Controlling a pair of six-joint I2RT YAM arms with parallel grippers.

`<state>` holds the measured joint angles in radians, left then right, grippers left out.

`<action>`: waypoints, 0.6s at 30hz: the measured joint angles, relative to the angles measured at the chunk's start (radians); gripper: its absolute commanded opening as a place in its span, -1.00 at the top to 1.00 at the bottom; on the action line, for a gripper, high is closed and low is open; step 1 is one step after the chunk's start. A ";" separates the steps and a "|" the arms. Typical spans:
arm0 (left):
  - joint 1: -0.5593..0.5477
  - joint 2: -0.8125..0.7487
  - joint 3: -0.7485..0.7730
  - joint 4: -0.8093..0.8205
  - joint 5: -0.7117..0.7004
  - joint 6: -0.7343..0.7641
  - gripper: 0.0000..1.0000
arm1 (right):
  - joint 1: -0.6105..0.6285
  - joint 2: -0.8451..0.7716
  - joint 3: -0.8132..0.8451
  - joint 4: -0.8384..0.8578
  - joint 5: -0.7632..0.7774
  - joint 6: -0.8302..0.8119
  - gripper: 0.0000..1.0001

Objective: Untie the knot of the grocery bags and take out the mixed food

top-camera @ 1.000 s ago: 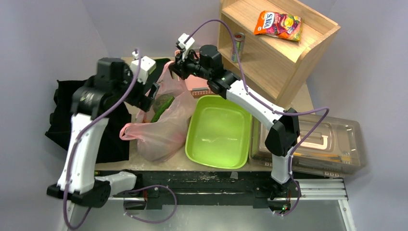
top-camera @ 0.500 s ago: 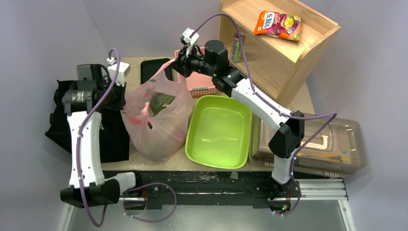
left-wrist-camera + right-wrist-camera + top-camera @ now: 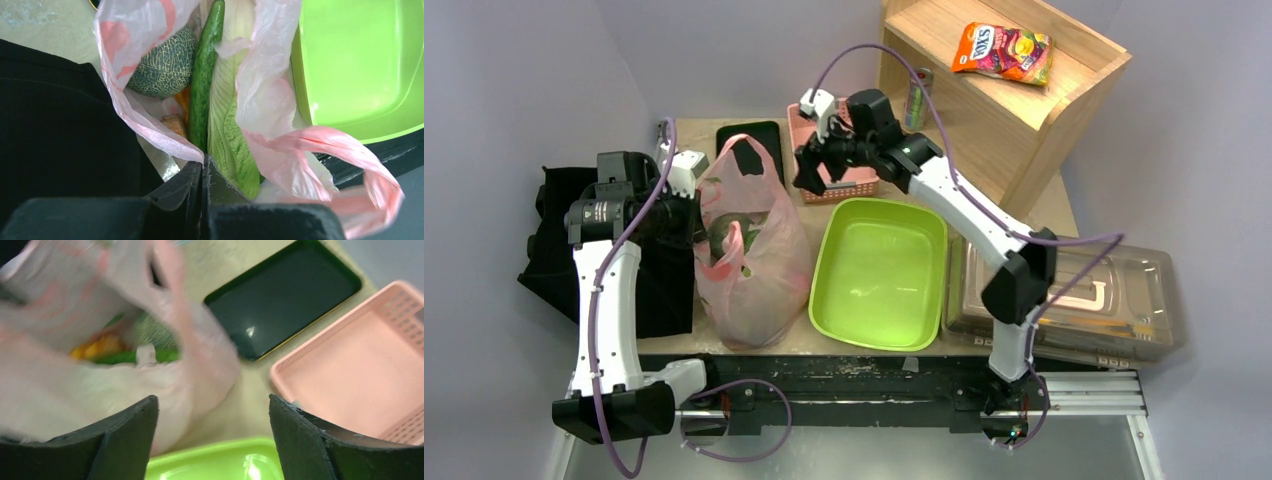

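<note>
The pink grocery bag (image 3: 754,270) stands with its mouth wide open left of the green tub (image 3: 879,270). My left gripper (image 3: 699,222) is shut on the bag's left rim (image 3: 150,132). Inside lie mixed food: a long cucumber (image 3: 205,75), a netted green melon (image 3: 162,62), a pale cabbage leaf (image 3: 230,115) and a piece of bread (image 3: 172,125). One loop handle (image 3: 340,150) hangs loose. The knot is out of view. My right gripper (image 3: 812,172) hovers open beside the bag's far right side (image 3: 100,340), holding nothing (image 3: 212,405).
A pink basket (image 3: 360,370) and a black tray (image 3: 282,295) lie behind the bag. A wooden shelf (image 3: 1004,100) holds a can (image 3: 917,95) and a snack packet (image 3: 1002,50). A clear plastic box (image 3: 1074,290) sits at the right, a black cloth (image 3: 554,250) at the left.
My left gripper has shut on the bag's rim and moved down. The right gripper has opened, let go of the handle and moved down; the bag has slumped open.
</note>
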<state>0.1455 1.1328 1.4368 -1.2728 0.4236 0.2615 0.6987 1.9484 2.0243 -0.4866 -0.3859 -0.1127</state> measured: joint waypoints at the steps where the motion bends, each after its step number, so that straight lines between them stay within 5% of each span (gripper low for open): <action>1: 0.000 0.002 -0.004 0.007 -0.002 -0.009 1.00 | -0.001 -0.051 -0.058 -0.016 -0.019 -0.019 0.01; 3: 0.000 0.002 -0.006 0.020 -0.007 -0.017 1.00 | 0.000 -0.173 -0.182 -0.019 -0.074 -0.048 0.15; 8: 0.000 -0.010 -0.006 0.040 0.016 -0.017 1.00 | 0.059 -0.344 -0.292 0.039 -0.213 -0.048 -0.36; 15: 0.005 -0.043 -0.006 0.050 0.111 -0.017 1.00 | 0.188 -0.196 -0.315 0.240 -0.372 -0.055 -0.30; 18: 0.005 -0.047 -0.006 0.055 0.131 -0.017 1.00 | 0.192 -0.090 -0.315 0.278 -0.377 -0.103 -0.45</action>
<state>0.1505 1.0863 1.4303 -1.2179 0.5545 0.2447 0.8902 1.8587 1.7088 -0.2089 -0.7624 -0.2161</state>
